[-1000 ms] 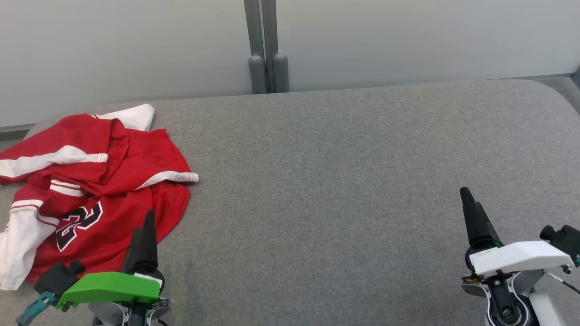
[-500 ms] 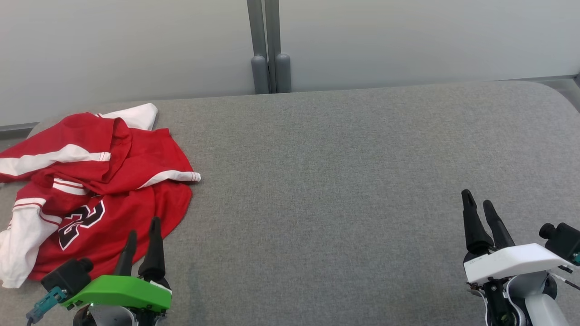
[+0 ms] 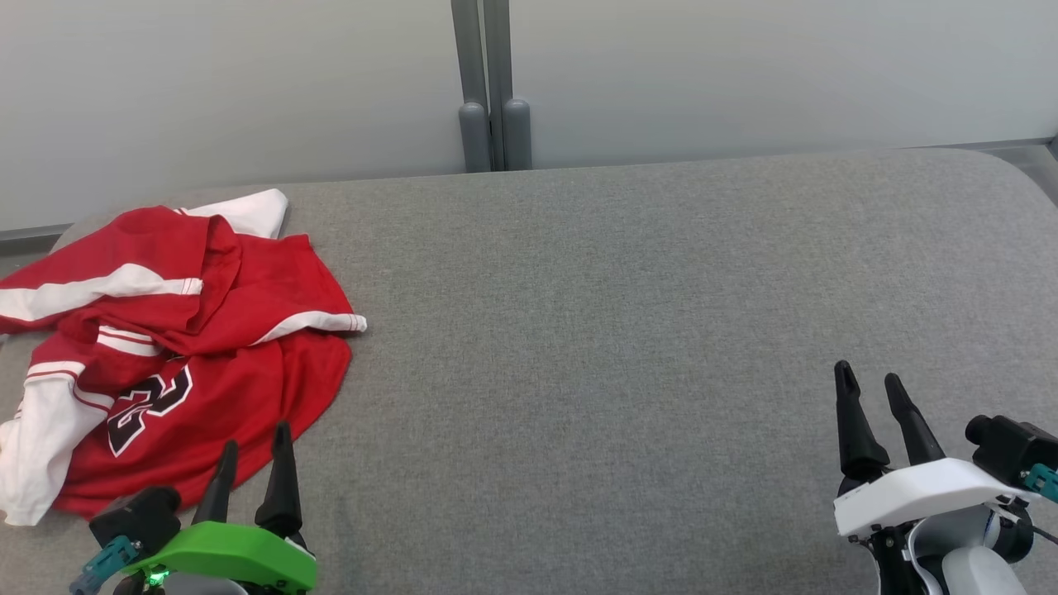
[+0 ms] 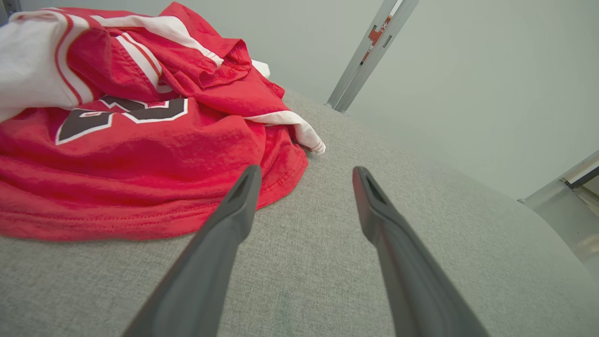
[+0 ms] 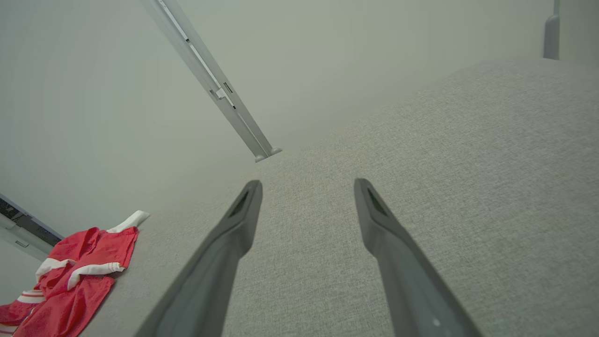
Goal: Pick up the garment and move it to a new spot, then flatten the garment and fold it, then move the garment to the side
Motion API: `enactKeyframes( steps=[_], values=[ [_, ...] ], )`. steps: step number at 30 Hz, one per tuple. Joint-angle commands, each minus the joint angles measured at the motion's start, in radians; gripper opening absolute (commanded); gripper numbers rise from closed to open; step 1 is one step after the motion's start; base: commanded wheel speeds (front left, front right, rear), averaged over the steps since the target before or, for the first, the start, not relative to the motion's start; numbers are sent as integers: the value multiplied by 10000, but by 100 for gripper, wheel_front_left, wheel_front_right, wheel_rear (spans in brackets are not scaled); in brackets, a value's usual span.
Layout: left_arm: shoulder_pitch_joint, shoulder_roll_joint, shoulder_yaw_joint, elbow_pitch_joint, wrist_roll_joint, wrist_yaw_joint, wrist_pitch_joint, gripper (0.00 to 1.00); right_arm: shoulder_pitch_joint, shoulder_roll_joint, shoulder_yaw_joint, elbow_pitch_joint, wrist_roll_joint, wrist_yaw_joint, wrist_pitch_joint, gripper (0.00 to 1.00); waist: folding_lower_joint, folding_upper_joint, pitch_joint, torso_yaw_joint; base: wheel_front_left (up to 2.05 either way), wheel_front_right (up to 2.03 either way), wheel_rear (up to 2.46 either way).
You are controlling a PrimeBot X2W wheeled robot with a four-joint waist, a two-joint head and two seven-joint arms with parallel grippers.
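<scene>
At about nine o'clock on the grey fabric-covered bench (image 3: 620,330), the crumpled red and white jersey (image 3: 190,347) with a black number lies in a loose heap, not yet lifted. By my judgement the whole task is still ahead: pick up, move, flatten, fold, set aside. The green-housed left gripper (image 3: 256,436) hovers at seven o'clock by the jersey's near hem, its fingers (image 4: 234,215) moderately parted and holding nothing. The white-housed right gripper (image 3: 866,372) sits at five o'clock, well apart from the jersey, its fingers (image 5: 379,224) likewise parted and empty.
</scene>
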Motion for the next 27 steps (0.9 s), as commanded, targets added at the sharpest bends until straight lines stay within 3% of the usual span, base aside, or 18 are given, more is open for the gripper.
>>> enactKeyframes(
  steps=[1, 27],
  values=[
    [-10, 91, -19, -38, 309, 44, -86, 100, -2, -31, -27, -37, -351, 2, -102, 100, 0, -1, 2, 7, 0, 0, 0],
    [128, 110, -77, -129, 3004, -7, -742, 100, 179, 55, -142, 31, -3081, 2, -753, 100, 0, -1, 2, 75, 0, 0, 0]
  ],
)
